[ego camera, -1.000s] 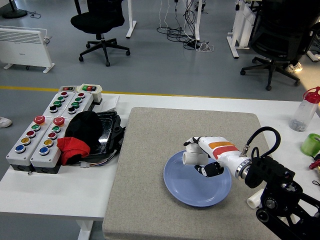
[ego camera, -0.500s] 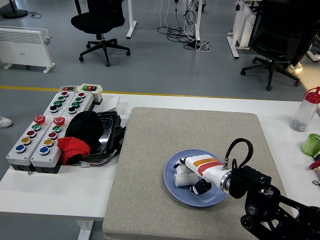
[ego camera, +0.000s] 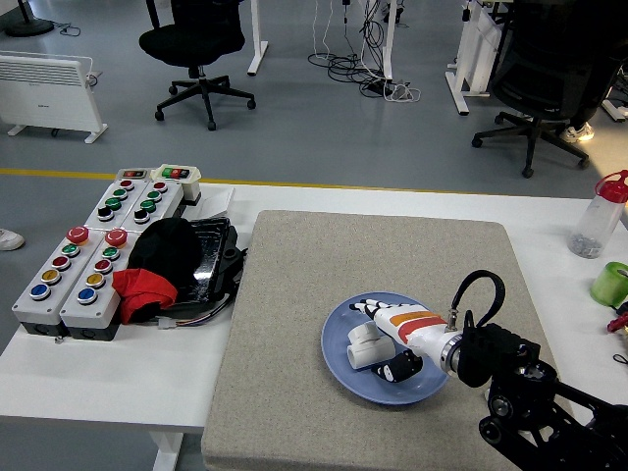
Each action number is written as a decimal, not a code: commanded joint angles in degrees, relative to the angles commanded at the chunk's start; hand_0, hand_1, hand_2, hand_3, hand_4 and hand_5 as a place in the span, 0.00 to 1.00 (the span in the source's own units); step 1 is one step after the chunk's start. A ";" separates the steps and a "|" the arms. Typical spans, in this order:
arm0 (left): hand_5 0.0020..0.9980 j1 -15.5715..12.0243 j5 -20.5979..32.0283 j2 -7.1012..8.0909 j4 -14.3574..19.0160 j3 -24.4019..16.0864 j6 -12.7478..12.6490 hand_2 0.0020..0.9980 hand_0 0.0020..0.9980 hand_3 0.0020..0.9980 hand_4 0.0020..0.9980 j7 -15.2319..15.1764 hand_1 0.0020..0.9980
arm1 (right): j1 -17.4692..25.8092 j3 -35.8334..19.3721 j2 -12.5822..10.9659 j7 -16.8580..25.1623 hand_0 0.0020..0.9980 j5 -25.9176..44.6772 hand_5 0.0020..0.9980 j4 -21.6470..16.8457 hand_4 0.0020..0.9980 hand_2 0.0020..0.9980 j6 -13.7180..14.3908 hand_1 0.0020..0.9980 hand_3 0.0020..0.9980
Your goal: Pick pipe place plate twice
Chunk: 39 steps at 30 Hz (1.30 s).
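The scene is evenly and brightly lit from overhead, with soft, short shadows, such as the one under the right hand point(ego camera: 388, 339) on the blue plate point(ego camera: 343, 368). The grey floor point(ego camera: 294, 128) shows a mild sheen but no harsh glare. Focus is fairly sharp throughout, with slight wide-angle bending at the edges.

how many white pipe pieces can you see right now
1. A white pipe piece lies on the blue plate, at the fingers of the right hand. A second may be hidden behind the right arm.
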<state>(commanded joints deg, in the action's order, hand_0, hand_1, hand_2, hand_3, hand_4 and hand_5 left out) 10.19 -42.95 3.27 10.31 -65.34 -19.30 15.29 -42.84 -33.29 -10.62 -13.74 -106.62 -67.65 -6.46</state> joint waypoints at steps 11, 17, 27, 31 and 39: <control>1.00 0.09 0.06 0.01 0.00 0.01 -0.01 0.73 0.72 0.69 0.42 -0.03 0.77 | 1.10 -6.12 -1.29 0.25 0.99 0.35 0.36 -3.03 0.83 1.00 -2.50 0.95 1.00; 1.00 0.09 -0.18 0.03 0.00 -0.17 0.00 0.73 0.72 0.69 0.42 0.03 0.77 | 1.79 -10.33 -2.79 -0.29 0.99 0.11 0.37 -5.93 0.83 1.00 -4.15 0.94 1.00; 1.00 0.01 -0.58 0.07 0.00 -0.52 -0.05 0.73 0.72 0.69 0.42 0.04 0.77 | 5.25 -18.19 -7.50 -2.15 0.98 1.29 0.38 -11.12 0.84 1.00 -8.82 0.94 1.00; 1.00 -0.05 -0.92 0.06 0.00 -0.71 -0.05 0.73 0.72 0.69 0.42 0.10 0.77 | 7.35 -21.87 -10.33 -3.37 0.96 4.31 0.38 -14.32 0.83 1.00 -12.89 0.92 1.00; 1.00 -0.23 -1.46 0.03 0.00 -1.08 -0.02 0.73 0.72 0.69 0.42 0.19 0.76 | 11.85 -26.81 -16.08 -4.77 0.94 7.17 0.38 -19.77 0.83 1.00 -18.24 0.91 1.00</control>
<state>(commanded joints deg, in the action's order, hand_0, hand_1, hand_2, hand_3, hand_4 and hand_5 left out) 9.96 -44.40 3.30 10.31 -66.41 -19.32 15.48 -30.99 -60.10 -26.70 -18.52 -99.46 -87.42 -24.70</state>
